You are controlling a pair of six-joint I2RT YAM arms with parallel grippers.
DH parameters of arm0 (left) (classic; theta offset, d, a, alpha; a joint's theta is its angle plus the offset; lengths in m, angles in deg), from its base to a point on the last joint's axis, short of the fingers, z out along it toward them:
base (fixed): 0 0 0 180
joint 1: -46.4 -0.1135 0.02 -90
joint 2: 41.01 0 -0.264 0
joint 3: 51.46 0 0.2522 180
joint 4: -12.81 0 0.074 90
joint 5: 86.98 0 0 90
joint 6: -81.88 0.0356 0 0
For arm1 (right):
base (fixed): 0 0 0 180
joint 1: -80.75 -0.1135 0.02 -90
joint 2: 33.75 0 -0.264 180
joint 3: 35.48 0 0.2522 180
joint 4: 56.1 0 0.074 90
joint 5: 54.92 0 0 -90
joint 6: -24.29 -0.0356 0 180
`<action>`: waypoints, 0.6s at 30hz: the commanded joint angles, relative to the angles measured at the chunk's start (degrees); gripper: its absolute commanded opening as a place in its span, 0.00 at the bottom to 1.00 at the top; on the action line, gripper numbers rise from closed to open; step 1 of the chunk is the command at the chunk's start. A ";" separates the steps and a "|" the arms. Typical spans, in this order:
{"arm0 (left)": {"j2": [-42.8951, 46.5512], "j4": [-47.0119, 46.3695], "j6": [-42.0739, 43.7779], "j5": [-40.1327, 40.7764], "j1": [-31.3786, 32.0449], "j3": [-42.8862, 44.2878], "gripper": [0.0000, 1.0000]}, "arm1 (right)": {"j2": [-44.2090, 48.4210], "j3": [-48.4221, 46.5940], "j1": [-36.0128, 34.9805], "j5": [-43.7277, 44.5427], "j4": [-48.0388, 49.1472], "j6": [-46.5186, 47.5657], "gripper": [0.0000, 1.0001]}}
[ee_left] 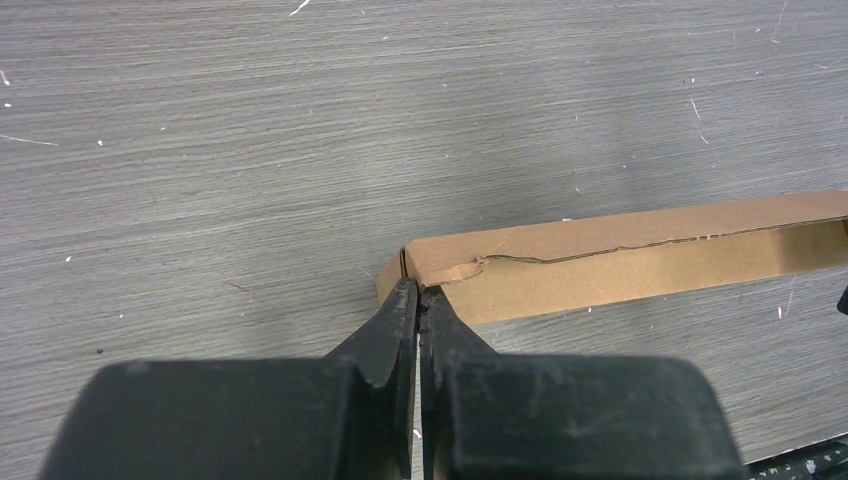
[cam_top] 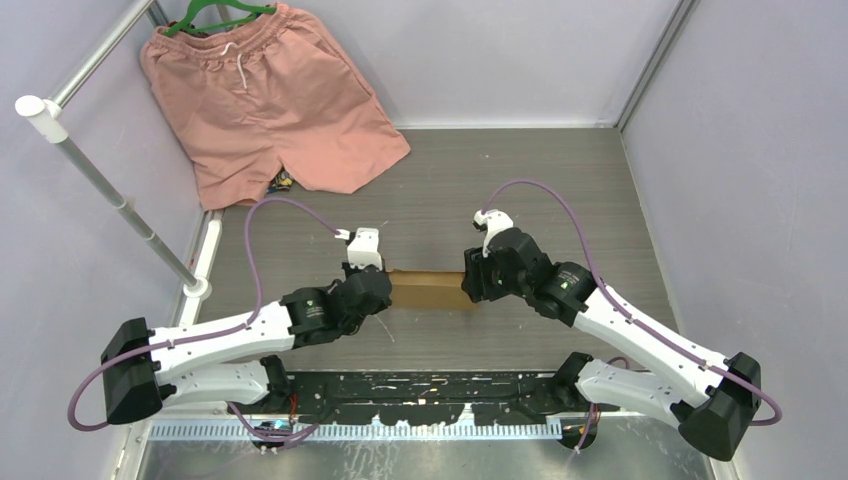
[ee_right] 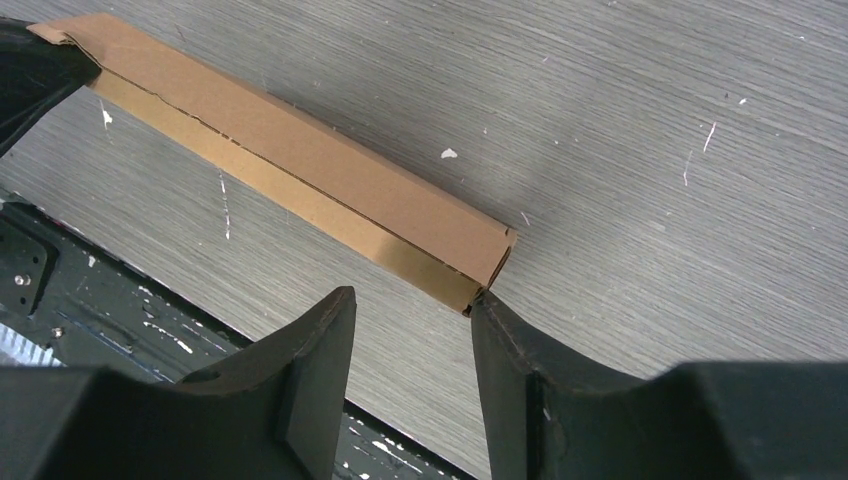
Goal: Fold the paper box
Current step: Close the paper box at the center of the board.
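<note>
The long, flat, brown cardboard paper box (cam_top: 432, 290) was held up above the grey wooden counter (cam_top: 560, 180) between the arms. The left gripper (ee_left: 417, 295), at its 9 o'clock end, was squeezed tight, tips touching the corner. The right gripper (ee_right: 412, 298), at 3 o'clock, stood apart, holding nothing. The folding looked half done. Next, I think, it must take that end and lift a wall.

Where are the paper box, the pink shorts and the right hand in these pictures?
paper box (ee_right: 300, 150): right wrist view, middle of its top face.
pink shorts (cam_top: 270, 100): top view, middle of the cloth.
right hand (ee_right: 412, 300): right wrist view, the gap between its open fingertips.
</note>
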 commanded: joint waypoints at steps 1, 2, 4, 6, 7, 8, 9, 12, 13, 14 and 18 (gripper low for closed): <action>-2.05 3.17 -1.45 -6.66 1.20 -0.17 0.00 | 1.26 -1.58 -0.71 -2.75 4.24 -1.20 0.51; -2.05 3.24 -1.45 -6.65 1.23 -0.17 0.00 | 1.18 -1.54 -0.75 -2.73 4.20 -1.20 0.49; -1.90 3.27 -1.45 -6.57 1.18 -0.17 0.00 | 1.07 -1.22 -0.75 -2.80 4.26 -1.36 0.45; -1.77 3.25 -1.43 -6.57 1.22 -0.17 0.00 | 0.93 -0.66 -0.75 -2.80 4.38 -1.59 0.41; -1.70 3.29 -1.38 -6.57 1.18 -0.17 0.00 | 0.81 -0.36 -0.76 -2.81 4.59 -1.77 0.39; -1.68 3.33 -1.42 -6.64 1.17 -0.24 0.00 | 0.79 -0.09 -0.76 -2.80 4.71 -1.95 0.37; -1.57 3.37 -1.37 -6.62 1.22 -0.25 0.00 | 0.55 0.13 -0.72 -2.89 4.75 -2.11 0.36; -1.59 3.29 -1.45 -6.65 1.21 -0.34 0.00 | 0.52 0.52 -0.76 -2.69 4.69 -2.58 0.31; -1.64 3.26 -1.45 -6.72 1.24 -0.34 0.00 | 0.62 0.60 -0.74 -2.50 4.55 -2.68 0.30; -1.71 3.29 -1.49 -6.74 1.22 -0.34 0.00 | 0.71 0.69 -0.76 -2.21 4.42 -2.77 0.28; -1.64 3.23 -1.67 -6.65 1.39 -0.52 0.00 | 1.22 1.01 -0.75 -1.68 4.20 -3.24 0.21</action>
